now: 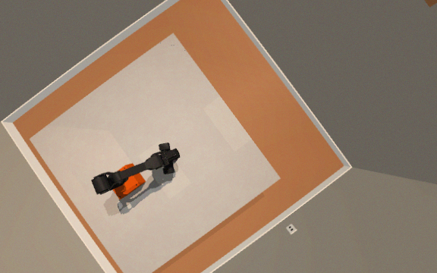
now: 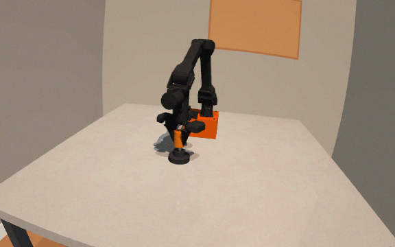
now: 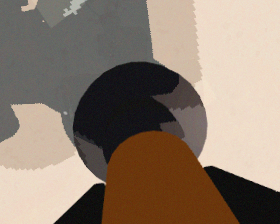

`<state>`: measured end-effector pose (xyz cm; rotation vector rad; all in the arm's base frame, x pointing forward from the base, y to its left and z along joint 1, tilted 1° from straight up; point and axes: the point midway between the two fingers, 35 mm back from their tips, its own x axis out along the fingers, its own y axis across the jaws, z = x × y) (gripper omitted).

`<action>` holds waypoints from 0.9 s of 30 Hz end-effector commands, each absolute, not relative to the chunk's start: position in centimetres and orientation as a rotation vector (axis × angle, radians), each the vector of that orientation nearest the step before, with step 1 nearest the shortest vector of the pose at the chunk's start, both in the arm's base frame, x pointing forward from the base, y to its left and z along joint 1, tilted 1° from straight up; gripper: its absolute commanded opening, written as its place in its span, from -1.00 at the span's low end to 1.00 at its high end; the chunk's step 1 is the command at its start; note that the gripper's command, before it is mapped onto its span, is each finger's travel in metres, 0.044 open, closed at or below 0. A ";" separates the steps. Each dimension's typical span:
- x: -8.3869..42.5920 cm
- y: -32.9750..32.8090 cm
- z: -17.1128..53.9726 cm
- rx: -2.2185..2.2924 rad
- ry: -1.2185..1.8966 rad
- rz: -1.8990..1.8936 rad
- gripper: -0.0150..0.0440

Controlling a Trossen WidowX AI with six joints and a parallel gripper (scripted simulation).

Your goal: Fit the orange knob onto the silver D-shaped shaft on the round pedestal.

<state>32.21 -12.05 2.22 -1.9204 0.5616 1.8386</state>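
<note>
The orange knob [image 2: 178,140] [image 3: 161,192] stands upright over the round black pedestal [image 2: 179,159] [image 3: 123,82]. My gripper [image 2: 179,136] [image 3: 155,184] is shut on the knob and points down. In the exterior view a small light sliver, which looks like the silver shaft [image 2: 180,149], shows between the knob's lower end and the pedestal's raised middle. The knob is not down on the pedestal. In the wrist view the knob hides the shaft. The knob's hole and both flat sides are hidden, so their alignment cannot be told. In the top view the arm hides knob and pedestal.
The arm's orange base block [image 1: 131,183] [image 2: 208,127] stands behind the pedestal on the pale table [image 1: 188,95] [image 2: 218,192]. The arm arches up from it and over to the pedestal. Arm shadows fall around the pedestal.
</note>
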 end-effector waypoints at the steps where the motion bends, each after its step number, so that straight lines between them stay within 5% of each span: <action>1: 32.2 -12.0 2.1 -1.922 0.556 1.840 -0.49; 27: 32.0 -11.9 2.2 -1.922 0.556 1.840 -0.49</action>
